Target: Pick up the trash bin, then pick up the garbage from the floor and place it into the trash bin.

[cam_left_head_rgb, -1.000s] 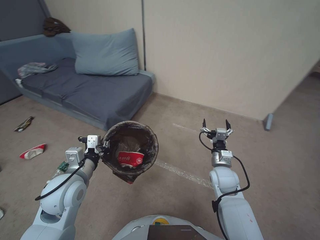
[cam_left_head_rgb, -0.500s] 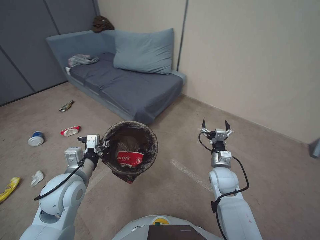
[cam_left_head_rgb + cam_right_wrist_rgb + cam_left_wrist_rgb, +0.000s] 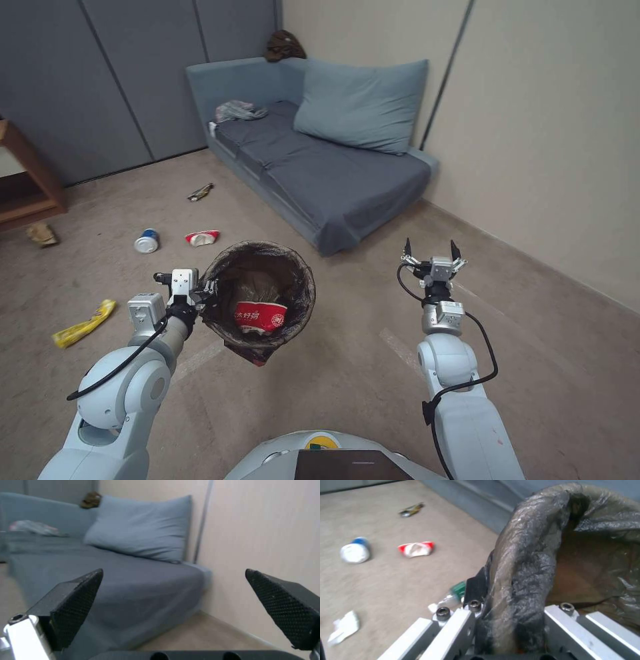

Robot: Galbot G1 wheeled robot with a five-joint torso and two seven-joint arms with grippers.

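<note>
carrying the trash bin (image 3: 260,303) pinched in left tool (image 3: 208,290), right tool (image 3: 432,255) spread; next, probably approaching the red-white cup (image 3: 202,237) far left.

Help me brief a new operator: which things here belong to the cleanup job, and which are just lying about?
Job: trash bin held by left gripper; right gripper open; floor litter: crushed red-white cup, blue-white cup, yellow wrapper, shiny wrapper, bottle.
Not job: sofa, pillow, cloth.

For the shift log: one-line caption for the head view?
Left gripper holds the trash bin aloft by its rim, right gripper open and empty, litter scattered on the floor.
</note>
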